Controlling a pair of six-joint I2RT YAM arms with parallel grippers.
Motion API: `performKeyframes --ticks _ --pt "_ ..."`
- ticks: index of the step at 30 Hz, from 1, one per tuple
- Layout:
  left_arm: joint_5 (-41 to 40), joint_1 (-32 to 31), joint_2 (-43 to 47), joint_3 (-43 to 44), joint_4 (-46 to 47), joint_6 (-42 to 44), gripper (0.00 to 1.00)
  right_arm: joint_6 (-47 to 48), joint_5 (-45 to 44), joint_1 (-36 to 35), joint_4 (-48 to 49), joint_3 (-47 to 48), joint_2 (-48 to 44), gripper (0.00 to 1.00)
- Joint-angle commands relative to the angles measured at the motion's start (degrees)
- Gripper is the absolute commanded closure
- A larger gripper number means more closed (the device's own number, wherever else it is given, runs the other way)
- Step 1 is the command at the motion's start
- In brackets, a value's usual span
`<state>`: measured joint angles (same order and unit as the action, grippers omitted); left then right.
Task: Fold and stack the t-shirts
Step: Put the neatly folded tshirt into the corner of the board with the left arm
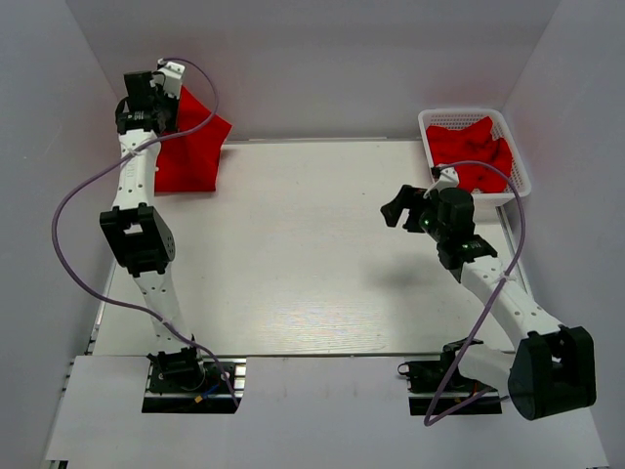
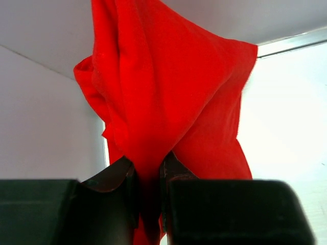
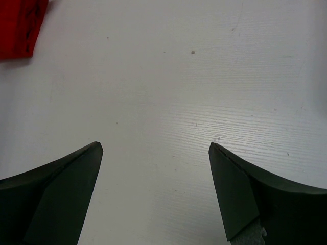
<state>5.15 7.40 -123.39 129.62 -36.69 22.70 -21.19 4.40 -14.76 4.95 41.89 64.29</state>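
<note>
One red t-shirt [image 1: 192,147] hangs from the left gripper [image 1: 158,96] at the far left corner of the table [image 1: 312,264].

The cloth is thin, soft and plain. It bunches into long vertical folds where the gripper's two dark fingers [image 2: 115,178] pinch it from both sides, then spreads below into a loose, roughly triangular drape. Its lower hem reaches down to the pale, finely grained tabletop (whether it rests there or only brushes it cannot be told). More red shirts [image 1: 471,156] lie crumpled in one white plastic lattice basket [image 1: 518,176] at the far right corner, the heap too tangled to count. Just in front of the basket the right gripper [image 1: 398,210] hovers above the table, its two black tapered fingers [image 3: 66,178] spread wide apart with only tabletop showing between them.
</note>
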Motion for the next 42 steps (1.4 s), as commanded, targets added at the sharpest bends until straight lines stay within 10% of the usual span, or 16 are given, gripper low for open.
performKeyframes --ticks 1,14,16,18,19,34,42 --pt "1.88 2.00 -1.22 -1.13 5.13 -1.17 1.00 -0.69 0.87 -0.26 3.57 3.20 1.18 0.10" --pt "-6.36 6.66 -13.36 1.25 9.61 -5.82 0.85 -0.69 -0.98 -0.26 1.99 5.84 3.91 0.10" --pt "-11.61 7.36 -14.16 1.25 10.84 -8.88 0.66 -0.78 -0.71 -0.35 1.99 6.36 4.52 0.10" --pt "-17.07 7.37 -14.68 1.25 11.54 -10.48 0.07 -1.04 -0.80 -0.26 2.26 6.45 4.70 0.10" --pt "-18.49 7.37 -14.68 1.86 11.55 -11.44 0.00 -0.96 -0.71 -0.18 2.08 6.54 5.05 0.10" --pt "-20.62 6.75 -2.03 -4.99 10.58 -19.97 0.00 1.76 3.68 -1.41 -4.51 10.14 5.93 0.10" --pt "-14.73 7.98 -9.57 -0.62 11.38 -22.35 0.00 3.70 2.54 -1.41 -4.51 9.70 7.24 0.10"
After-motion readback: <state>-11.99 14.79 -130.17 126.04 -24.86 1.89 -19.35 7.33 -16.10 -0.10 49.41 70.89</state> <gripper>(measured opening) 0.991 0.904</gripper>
